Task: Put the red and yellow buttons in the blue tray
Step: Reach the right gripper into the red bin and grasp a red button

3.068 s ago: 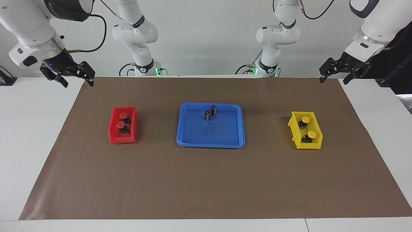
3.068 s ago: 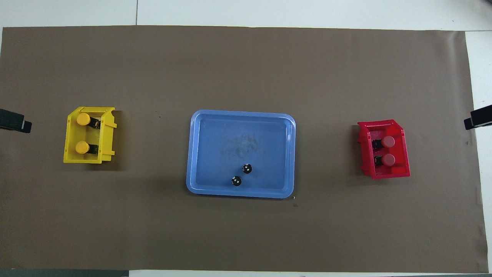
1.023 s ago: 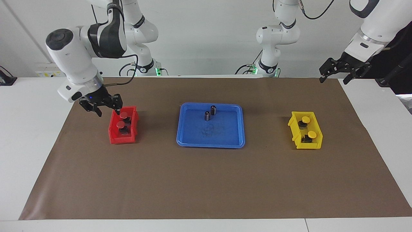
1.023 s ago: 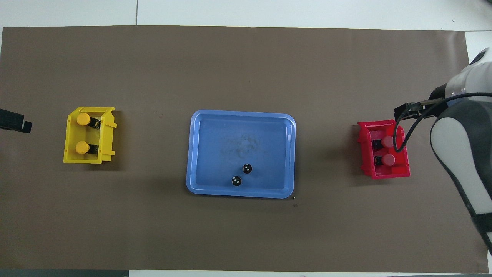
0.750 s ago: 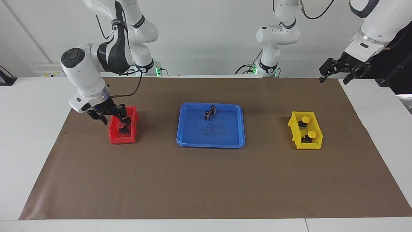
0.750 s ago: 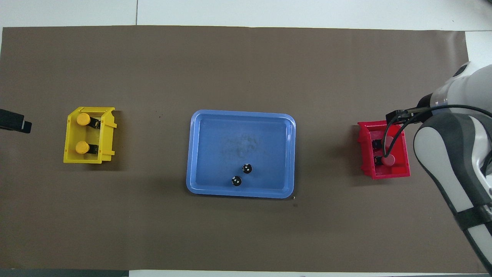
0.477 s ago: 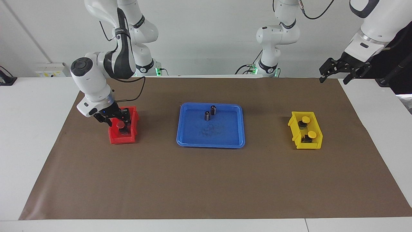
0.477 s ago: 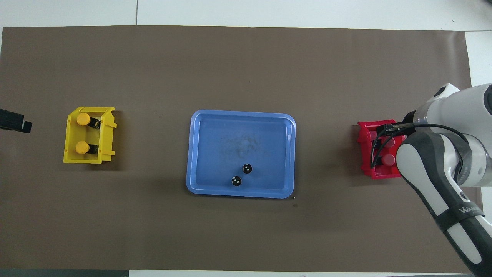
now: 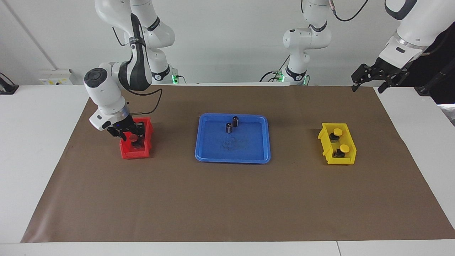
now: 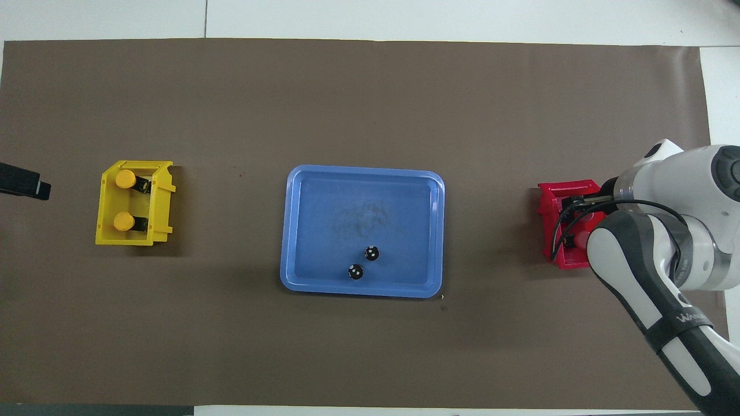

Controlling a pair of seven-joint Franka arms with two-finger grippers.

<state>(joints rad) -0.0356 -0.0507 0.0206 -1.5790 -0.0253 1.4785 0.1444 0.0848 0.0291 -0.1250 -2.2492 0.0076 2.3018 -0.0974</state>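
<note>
1. Starting at the right arm's end of the table, we see the right gripper (image 9: 130,134) lowered into the small red bin (image 9: 125,151), set around one red button (image 9: 134,137). We cannot tell whether it grips the button yet. The second red button shows in the bin beside the gripper, so we judge this the first pick.
2. The bin's raised walls crowd the tool, so we judge that a straight lift is needed before any sideways travel.
3. Between this bin and the blue tray (image 9: 245,145) lies bare brown mat (image 9: 227,199), an open path for carrying.
4. The tray sits mid-table and holds no buttons. Two dark cylinders (image 9: 235,121) stand upright in the part nearer the robots, leaving the rest of its floor free for set-downs. Its low rim should be easy to clear.
5. Toward the left arm's end sits the yellow bin (image 9: 324,142), well apart from the tray, with both yellow buttons (image 9: 337,132) caps-up inside.
6. The left gripper (image 9: 368,87) waits in the air over the middle of the mat's edge at that end, jaws spread wide and holding nothing.
</note>
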